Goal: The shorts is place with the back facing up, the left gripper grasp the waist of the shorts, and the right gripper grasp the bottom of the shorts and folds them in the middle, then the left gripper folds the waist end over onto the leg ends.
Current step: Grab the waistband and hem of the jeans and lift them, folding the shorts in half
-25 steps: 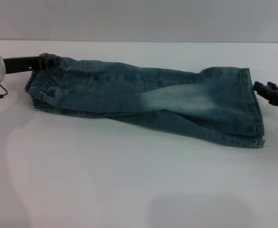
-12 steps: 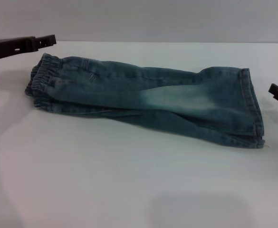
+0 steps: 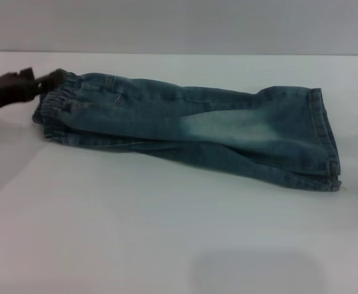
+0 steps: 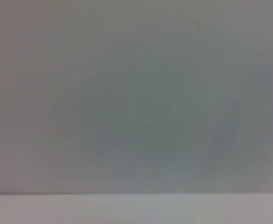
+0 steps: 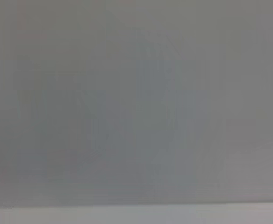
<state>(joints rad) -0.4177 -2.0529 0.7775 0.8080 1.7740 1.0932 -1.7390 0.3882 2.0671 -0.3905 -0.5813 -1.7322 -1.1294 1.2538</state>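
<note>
The blue denim shorts [image 3: 191, 131] lie folded lengthwise on the white table [image 3: 166, 233] in the head view. Their elastic waist [image 3: 55, 104] is at the left and the leg hems [image 3: 325, 138] at the right. My left gripper [image 3: 41, 84] is a dark blurred shape at the waist's far corner, touching or just beside it. The right gripper is out of view. Both wrist views show only a blank grey surface.
The table's far edge [image 3: 179, 54] meets a grey wall behind the shorts. Bare white tabletop [image 3: 105, 202] stretches in front of the shorts.
The left gripper has risen a little and opened at the waist's far corner. The right gripper has withdrawn to the right and left the head view.
</note>
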